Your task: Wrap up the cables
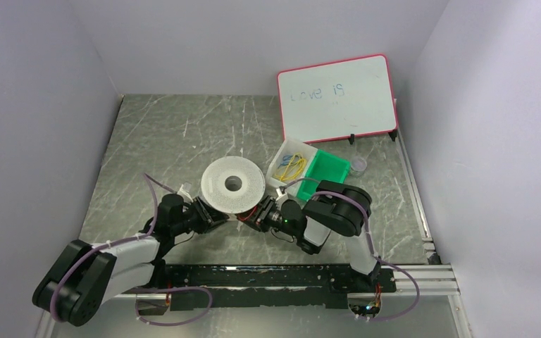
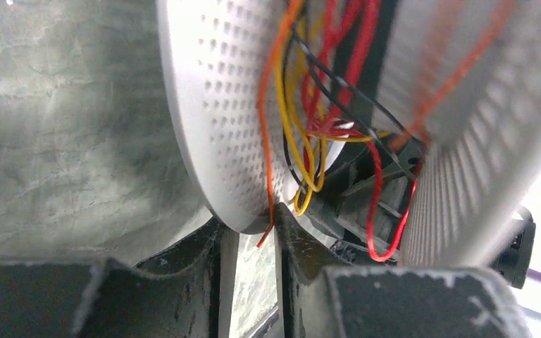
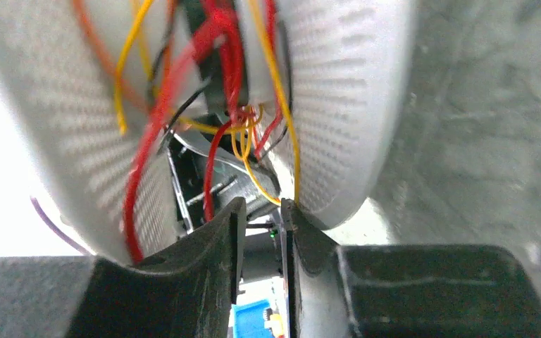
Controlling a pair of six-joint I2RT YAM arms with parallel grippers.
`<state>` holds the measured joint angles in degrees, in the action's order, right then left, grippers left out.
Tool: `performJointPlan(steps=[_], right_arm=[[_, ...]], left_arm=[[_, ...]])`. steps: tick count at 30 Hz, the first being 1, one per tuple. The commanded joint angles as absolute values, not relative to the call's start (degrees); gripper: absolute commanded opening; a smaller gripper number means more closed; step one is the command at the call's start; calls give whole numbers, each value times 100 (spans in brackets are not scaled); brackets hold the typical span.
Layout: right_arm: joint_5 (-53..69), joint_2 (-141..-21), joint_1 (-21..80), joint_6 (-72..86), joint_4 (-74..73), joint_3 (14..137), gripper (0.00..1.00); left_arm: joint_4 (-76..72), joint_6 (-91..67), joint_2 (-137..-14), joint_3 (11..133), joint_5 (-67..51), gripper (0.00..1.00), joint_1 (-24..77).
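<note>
On the left, the left claw sat low at the near rim of the white spool, which lay flat on the surface between the two arms. Its fingers stood only a narrow slot apart, clamping nothing. One flange edge rested right at the mouth of the slot, and I could not tell whether it touched. The loose end of the cables, a thread-thin orange-red strand, hung down the perforated flange face and dangled into that slot.

The step looked like re-taking the free end so it could be laid into the channel between the flanges. Doing it well would mean closing on the strand alone, not on the flange. The pull should be light and even, and each turn should go inside the channel instead of over the rim. The yellow strands and a black one tangled in the middle could snag, so the end should pass clear of them.

On the right, the right claw mirrored this. Its fingers were slightly parted with nothing held, and its outer finger was against or just beside the other flange. Red loops hung above it.
</note>
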<state>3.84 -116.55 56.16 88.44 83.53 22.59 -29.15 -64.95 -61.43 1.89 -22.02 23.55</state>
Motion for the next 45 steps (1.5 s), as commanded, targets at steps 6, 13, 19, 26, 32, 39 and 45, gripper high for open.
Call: performJointPlan(steps=[6, 13, 19, 26, 32, 39, 45], right_arm=[[300, -11471, 5657, 8704, 8257, 1811, 30], [384, -11701, 5690, 8802, 8689, 1567, 30], [369, -11411, 5737, 8659, 8491, 1414, 30], [302, -11060, 5796, 8485, 8150, 1317, 30], [226, -10880, 5830, 8405, 7977, 1152, 32], [124, -10659, 5834, 8224, 7683, 1014, 33], [10, -10279, 5827, 7931, 7111, 985, 34]], left_arm=[[-3489, -6219, -6354, 562, -2408, 28, 2314], [-3101, -6112, -6092, 614, -2260, 33, 2260], [-2595, -6002, -5656, 616, -2083, 41, 2224], [-2249, -5985, -5368, 544, -2043, 52, 2197], [-1898, -5982, -5094, 449, -2025, 55, 2184], [-890, -5842, -4629, 605, -1898, 57, 2179], [15, -5652, -4180, 896, -1717, 58, 2180]])
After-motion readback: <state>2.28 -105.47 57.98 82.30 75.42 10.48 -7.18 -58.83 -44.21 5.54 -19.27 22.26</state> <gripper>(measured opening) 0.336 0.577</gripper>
